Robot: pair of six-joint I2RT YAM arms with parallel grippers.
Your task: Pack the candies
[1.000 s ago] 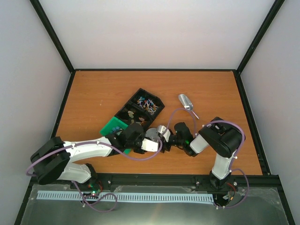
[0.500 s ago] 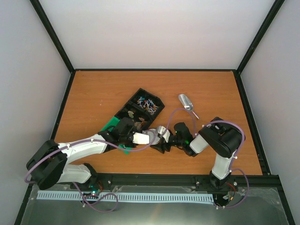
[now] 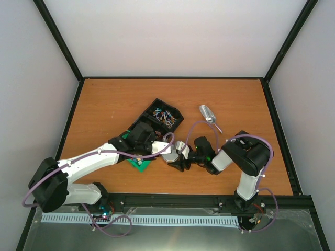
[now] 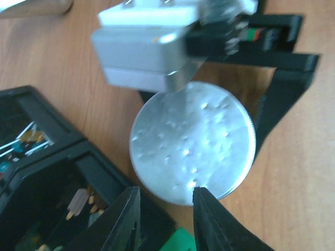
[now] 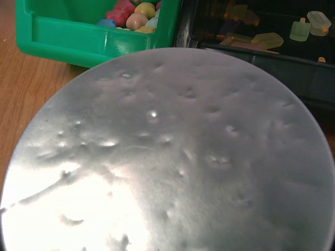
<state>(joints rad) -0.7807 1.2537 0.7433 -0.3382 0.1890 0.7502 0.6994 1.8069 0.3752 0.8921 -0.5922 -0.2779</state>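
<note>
A round silver tin (image 3: 171,152) with a dimpled lid (image 4: 192,141) stands on the table, and its lid fills the right wrist view (image 5: 167,157). My right gripper (image 3: 179,158) is shut on the tin, its black fingers (image 4: 280,99) against the sides. My left gripper (image 4: 166,192) is open just short of the tin's near edge, with nothing between its fingers. The candies (image 3: 163,115), small and lolly-shaped, lie in a black tray (image 3: 156,102) behind the tin; some also show in the left wrist view (image 4: 23,146) and the right wrist view (image 5: 261,39).
A green bin (image 3: 138,163) of round coloured sweets (image 5: 133,15) stands against the tray's near end, under my left arm. A metal scoop (image 3: 208,115) lies on the wood to the right of the tray.
My left gripper has drawn back left and away from the tin, and its jaws have parted. The right gripper and the tin have not moved.
</note>
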